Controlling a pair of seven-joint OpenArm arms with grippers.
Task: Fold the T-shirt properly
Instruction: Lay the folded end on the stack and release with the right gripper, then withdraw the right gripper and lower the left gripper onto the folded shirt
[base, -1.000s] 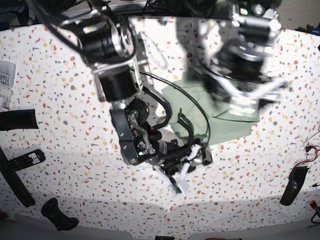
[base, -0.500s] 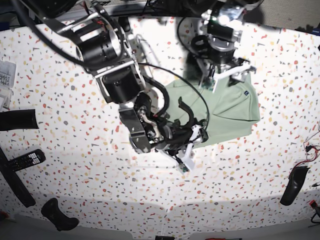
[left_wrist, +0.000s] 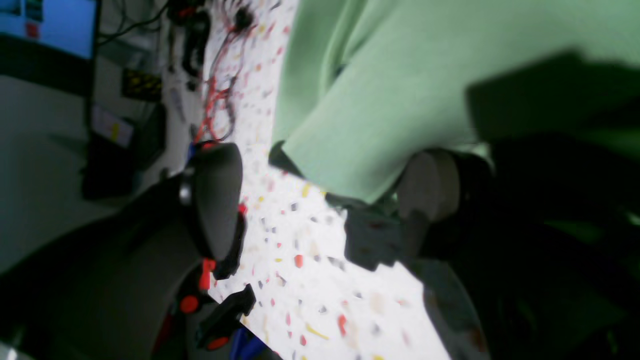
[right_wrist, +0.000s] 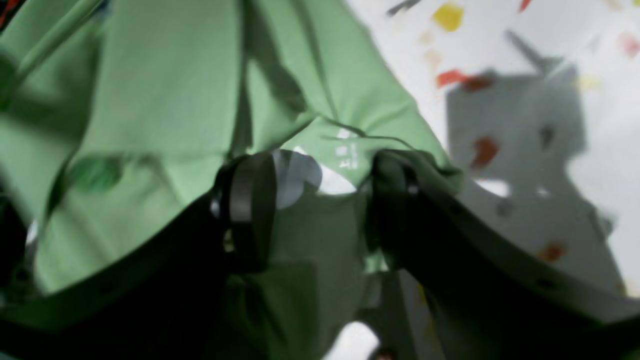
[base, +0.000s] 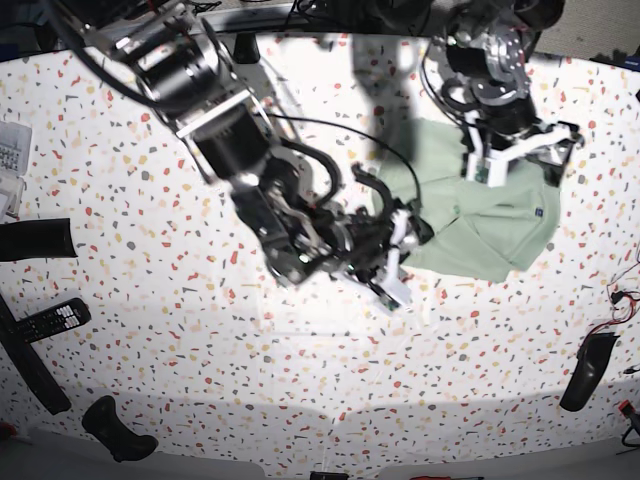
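Sage-green T-shirt (base: 480, 225) bunched between right gripper (right_wrist: 320, 200) fingers; left gripper (base: 520, 150) spread above; remote (base: 52, 320) well apart.

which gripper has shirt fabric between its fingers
The right gripper: T-shirt fabric bunches between its fingers. The left gripper hangs wide open over the shirt, gripping nothing.

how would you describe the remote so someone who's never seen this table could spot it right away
Start with the white speckled table and go to its left edge in the base view, far from the green T-shirt. There the remote lies flat, slim and black. Its rows of small buttons set it apart from the plain black bar above it and the plain black strip beside it.
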